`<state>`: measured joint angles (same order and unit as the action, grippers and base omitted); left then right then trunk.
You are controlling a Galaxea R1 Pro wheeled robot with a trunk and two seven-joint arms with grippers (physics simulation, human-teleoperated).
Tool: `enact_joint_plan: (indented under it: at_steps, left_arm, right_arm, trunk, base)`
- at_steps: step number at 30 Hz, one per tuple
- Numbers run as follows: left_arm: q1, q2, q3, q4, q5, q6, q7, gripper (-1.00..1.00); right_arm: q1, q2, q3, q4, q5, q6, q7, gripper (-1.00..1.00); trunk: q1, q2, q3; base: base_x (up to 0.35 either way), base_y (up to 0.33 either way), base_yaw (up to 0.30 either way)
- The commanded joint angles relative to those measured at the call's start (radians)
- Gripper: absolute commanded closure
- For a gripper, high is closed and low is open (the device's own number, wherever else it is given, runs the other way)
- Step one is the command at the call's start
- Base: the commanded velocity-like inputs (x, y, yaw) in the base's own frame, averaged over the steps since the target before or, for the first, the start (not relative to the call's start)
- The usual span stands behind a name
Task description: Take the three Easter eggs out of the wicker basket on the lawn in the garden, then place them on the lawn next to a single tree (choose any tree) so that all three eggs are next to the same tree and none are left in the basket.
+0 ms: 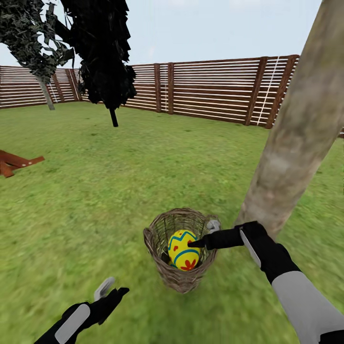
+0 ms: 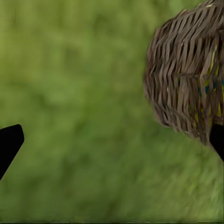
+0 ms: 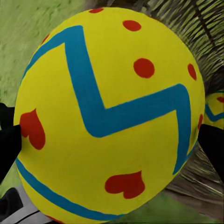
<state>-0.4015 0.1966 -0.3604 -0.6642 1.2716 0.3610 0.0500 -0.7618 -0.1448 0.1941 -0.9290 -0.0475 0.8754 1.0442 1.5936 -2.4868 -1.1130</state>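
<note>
A yellow Easter egg (image 3: 109, 121) sits clamped between the right pincer's (image 3: 109, 144) fingertips (image 3: 8, 140), wicker basket (image 3: 196, 23) behind.

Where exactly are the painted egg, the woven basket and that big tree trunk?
Easter egg (image 1: 183, 249), head view: on its yellow front, above the red flower.
Wicker basket (image 1: 177, 279), head view: on its woven outer wall, low at the front.
Tree (image 1: 297, 138), head view: on the middle of its pale trunk.

a small round brown woven basket (image 1: 179, 248) stands upright on the patchy green lawn (image 1: 119, 181), just at 9 o'clock of the thick pale trunk of the tree (image 1: 296, 138). a yellow egg (image 1: 183, 250) with blue zigzag bands and red hearts sits high inside it; a second egg (image 3: 213, 108) peeks from behind.
</note>
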Motion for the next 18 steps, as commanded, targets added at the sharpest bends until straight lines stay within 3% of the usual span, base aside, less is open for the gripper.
enact_joint_plan:
  at_steps: [1,4,7,9,13,18]
  left_arm:
    - [0.0,0.001,-0.005,-0.002,0.009,0.0,0.005,-1.0]
    - [0.0,0.001,-0.005,-0.002,0.009,0.0,0.005,-1.0]
    - [0.0,0.001,-0.005,-0.002,0.009,0.0,0.005,-1.0]
    - [0.0,0.001,-0.005,-0.002,0.009,0.0,0.005,-1.0]
    - [0.0,0.001,-0.005,-0.002,0.009,0.0,0.005,-1.0]
    - [0.0,0.001,-0.005,-0.002,0.009,0.0,0.005,-1.0]
  right_arm:
    - [-0.001,-0.001,0.002,-0.001,-0.005,0.007,-0.001,1.0]
    - [-0.001,-0.001,-0.006,-0.001,-0.005,0.007,-0.001,1.0]
    - [-0.001,-0.001,-0.074,-0.001,-0.003,0.007,-0.001,1.0]
    - [-0.001,-0.002,-0.084,-0.001,-0.003,0.007,0.001,1.0]
    - [0.0,-0.019,-0.171,0.004,-0.005,0.007,0.153,1.0]
    - [-0.001,-0.034,-0.186,0.006,-0.005,0.007,0.178,1.0]
  trunk:
    - [-0.005,0.007,0.002]
    - [-0.016,0.028,0.012]
    - [-0.028,0.049,0.021]
    - [-0.035,0.063,0.027]
    - [-0.051,0.091,0.04]
    - [-0.07,0.126,0.056]
  base:
    - [-0.121,0.0,0.0]
    - [-0.033,0.0,0.0]
    - [-0.003,0.0,0.0]
    - [0.0,0.0,0.0]
    - [0.0,0.0,0.0]
    - [0.0,0.0,0.0]
